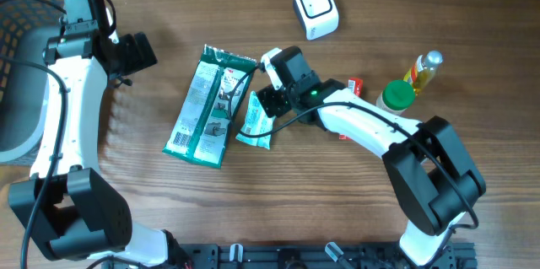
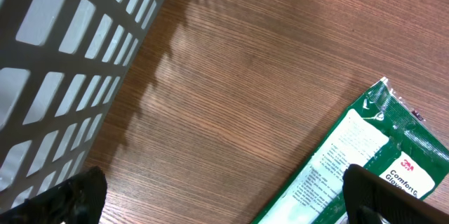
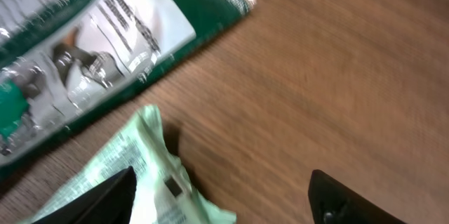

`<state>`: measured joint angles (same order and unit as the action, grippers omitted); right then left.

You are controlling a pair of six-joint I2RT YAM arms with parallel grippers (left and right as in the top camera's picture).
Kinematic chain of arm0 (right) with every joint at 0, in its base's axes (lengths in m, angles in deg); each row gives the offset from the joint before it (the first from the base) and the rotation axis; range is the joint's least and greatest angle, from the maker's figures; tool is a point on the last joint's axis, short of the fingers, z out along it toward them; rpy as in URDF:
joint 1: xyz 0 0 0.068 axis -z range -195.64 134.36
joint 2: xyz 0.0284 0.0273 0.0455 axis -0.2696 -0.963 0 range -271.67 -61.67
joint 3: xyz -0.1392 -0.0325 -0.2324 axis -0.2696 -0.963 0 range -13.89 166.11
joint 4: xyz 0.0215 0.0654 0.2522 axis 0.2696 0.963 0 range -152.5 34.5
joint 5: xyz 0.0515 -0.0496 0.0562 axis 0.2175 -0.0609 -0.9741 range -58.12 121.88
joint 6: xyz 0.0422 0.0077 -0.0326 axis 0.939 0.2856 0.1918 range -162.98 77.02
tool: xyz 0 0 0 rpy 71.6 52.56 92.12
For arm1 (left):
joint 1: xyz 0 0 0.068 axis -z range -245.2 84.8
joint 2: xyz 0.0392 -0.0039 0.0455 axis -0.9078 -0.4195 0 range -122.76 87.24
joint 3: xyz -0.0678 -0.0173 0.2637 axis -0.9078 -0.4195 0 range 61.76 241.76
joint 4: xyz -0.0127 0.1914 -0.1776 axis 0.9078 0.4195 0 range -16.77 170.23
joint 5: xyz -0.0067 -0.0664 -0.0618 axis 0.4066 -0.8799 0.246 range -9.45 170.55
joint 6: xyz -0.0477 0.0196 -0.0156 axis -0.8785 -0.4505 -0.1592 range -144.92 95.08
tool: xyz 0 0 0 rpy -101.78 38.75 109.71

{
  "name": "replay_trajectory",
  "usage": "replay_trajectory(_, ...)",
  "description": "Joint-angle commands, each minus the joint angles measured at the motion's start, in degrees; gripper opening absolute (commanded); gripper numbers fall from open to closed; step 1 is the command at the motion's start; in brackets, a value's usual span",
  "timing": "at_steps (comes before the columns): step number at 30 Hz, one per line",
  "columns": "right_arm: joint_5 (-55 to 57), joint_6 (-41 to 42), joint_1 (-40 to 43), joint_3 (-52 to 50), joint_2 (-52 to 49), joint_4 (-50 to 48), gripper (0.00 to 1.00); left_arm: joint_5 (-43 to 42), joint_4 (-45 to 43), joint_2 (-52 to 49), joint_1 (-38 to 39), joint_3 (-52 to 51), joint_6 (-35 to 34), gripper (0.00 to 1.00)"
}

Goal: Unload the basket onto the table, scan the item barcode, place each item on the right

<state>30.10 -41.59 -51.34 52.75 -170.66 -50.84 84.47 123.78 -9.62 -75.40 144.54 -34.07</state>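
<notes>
The right claw (image 1: 268, 102), jaws wide and empty, hangs over the far end of a small pale-green plastic packet (image 1: 253, 126) lying lengthwise toward the robot on the wooden worktop (image 1: 337, 201), with the wide-open left claw (image 1: 139, 50) well apart.

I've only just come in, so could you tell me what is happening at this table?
The right arm's fingers stand open over a small pale-green packet, gripping nothing. A larger green glove pack lies beside it. The left arm's fingers, open too, hover near the grey basket. The white scanner sits apart; nothing is being scanned.
</notes>
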Motion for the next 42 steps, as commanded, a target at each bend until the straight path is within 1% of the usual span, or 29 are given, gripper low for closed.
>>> replay_trajectory(1,-7.30,-3.10,0.87,0.44,-1.57,-3.39,0.81,-0.46,-0.15,0.11,-0.20,0.42,-0.13,1.00)
replay_trajectory(4,-8.68,-2.89,0.85,0.44,-2.86,-5.25,0.81,-0.46,-0.15,0.11,-0.20,0.42,-0.13,1.00)
replay_trajectory(6,-8.66,-2.78,0.85,0.44,-3.78,-4.35,0.79,-0.46,-0.15,0.11,-0.20,0.42,-0.13,1.00)
replay_trajectory(9,-8.13,-2.86,0.87,0.44,-4.39,0.55,0.75,-0.46,-0.15,0.11,-0.20,0.42,-0.13,1.00)
replay_trajectory(12,-8.20,-2.47,0.87,0.44,-4.37,7.48,0.68,-0.46,-0.15,0.11,-0.20,0.42,-0.13,1.00)
replay_trajectory(13,-8.20,-1.09,0.87,0.52,-4.20,10.67,0.66,-0.46,-0.15,0.11,-0.20,0.42,-0.13,1.00)
replay_trajectory(16,-8.22,3.21,0.87,1.31,-1.95,17.51,0.66,-0.46,-0.15,0.11,-0.20,0.42,-0.13,1.00)
replay_trajectory(19,-8.22,5.31,0.87,3.69,2.14,23.58,0.67,-0.46,-0.15,0.11,-0.20,0.42,-0.13,1.00)
replay_trajectory(21,-8.22,5.75,0.87,4.76,4.98,25.31,0.70,-0.46,-0.15,0.11,-0.20,0.42,-0.13,1.00)
replay_trajectory(22,-8.22,6.43,0.87,4.76,5.99,25.92,0.73,-0.46,-0.15,0.11,-0.20,0.42,-0.13,1.00)
replay_trajectory(23,-8.20,7.87,0.87,4.76,6.47,27.32,0.73,-0.46,-0.15,0.11,-0.22,0.42,-0.13,1.00)
replay_trajectory(24,-8.20,8.96,0.87,4.74,6.47,28.65,0.71,-0.46,-0.15,0.11,-0.20,0.42,-0.13,1.00)
replay_trajectory(25,-8.20,10.54,0.87,4.66,6.32,30.71,0.67,-0.46,-0.15,0.11,-0.22,0.42,-0.13,1.00)
replay_trajectory(27,-8.17,12.46,0.87,4.13,6.23,34.07,0.49,-0.46,-0.15,0.11,-0.20,0.42,-0.13,1.00)
replay_trajectory(30,-8.17,15.89,0.85,2.01,6.23,38.71,0.14,-0.46,-0.15,0.11,-0.20,0.42,-0.13,1.00)
replay_trajectory(31,-8.09,16.92,0.85,0.61,6.23,38.69,0.10,-0.46,-0.15,0.11,-0.22,0.42,-0.13,1.00)
replay_trajectory(32,-7.98,17.33,0.85,-0.55,6.23,38.34,0.10,-0.46,-0.15,0.11,-0.20,0.42,-0.13,1.00)
replay_trajectory(33,-7.98,18.25,0.85,-1.55,6.23,37.81,0.13,-0.46,-0.15,0.11,-0.20,0.42,-0.13,1.00)
replay_trajectory(36,-8.20,24.33,0.85,-4.26,6.23,36.26,0.17,-0.46,-0.15,0.11,-0.20,0.42,-0.13,1.00)
replay_trajectory(39,-8.59,28.06,0.24,-5.97,6.23,34.29,0.18,-0.46,-0.15,0.11,-0.20,0.42,-0.13,1.00)
replay_trajectory(42,-14.82,28.74,-1.88,-6.99,6.23,30.23,0.19,-0.46,-0.15,0.11,-0.20,0.42,-0.13,1.00)
